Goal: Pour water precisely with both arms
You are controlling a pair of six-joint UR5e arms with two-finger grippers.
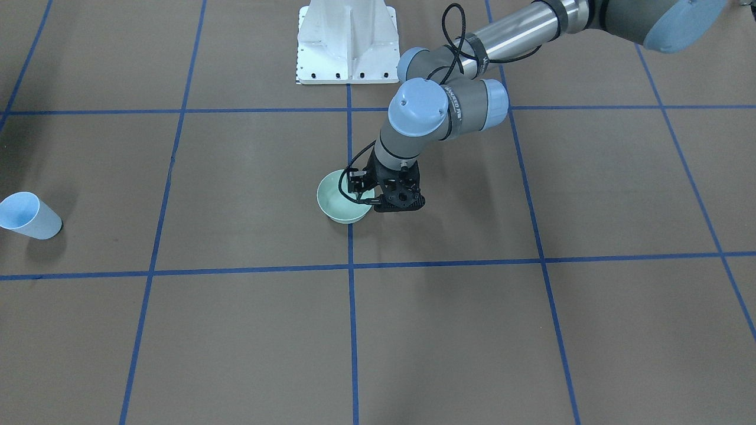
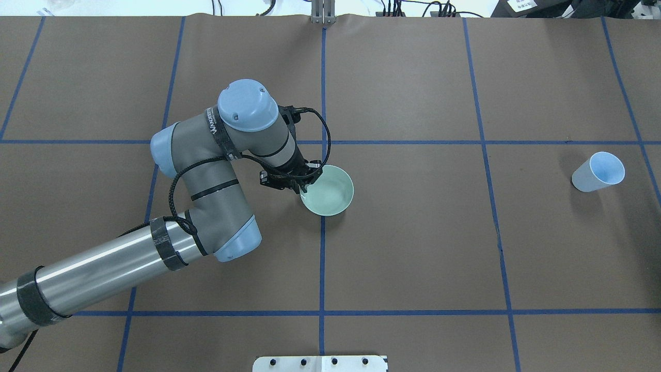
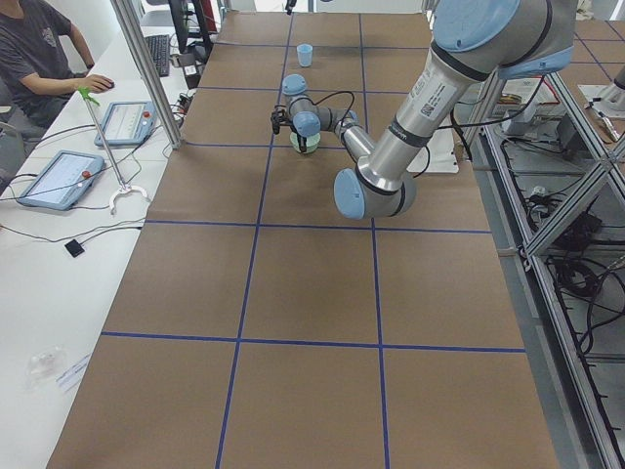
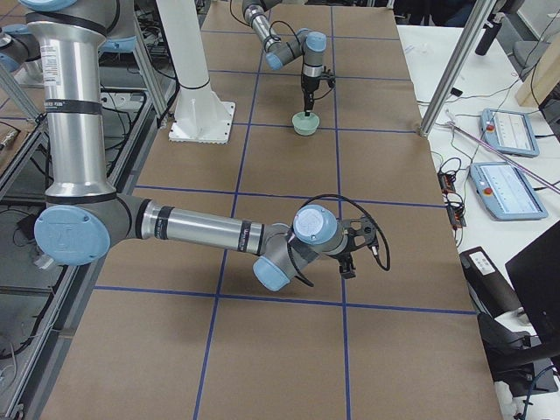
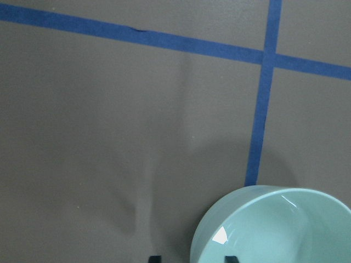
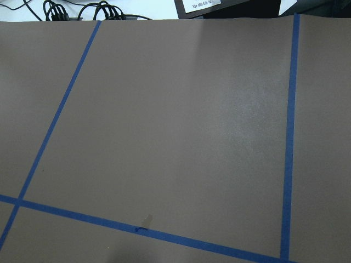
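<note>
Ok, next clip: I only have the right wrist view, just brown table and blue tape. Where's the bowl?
Observer: The green bowl sits on a tape line near the middle of the table, under the left gripper.
Operator: Is it gripped?
Observer: Not pinched: the open fingers straddle its rim, one inside, one outside.
Operator: And the cup?
Observer: The blue cup stands upright, alone, far out on the robot's right.

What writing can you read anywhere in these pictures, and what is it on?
Strap on the left arm: white lettering, too blurred to read.
Left arm's tube: small print, too small to read.
White label, top of right wrist view: too blurred to read.
Nothing can be quoted.
</note>
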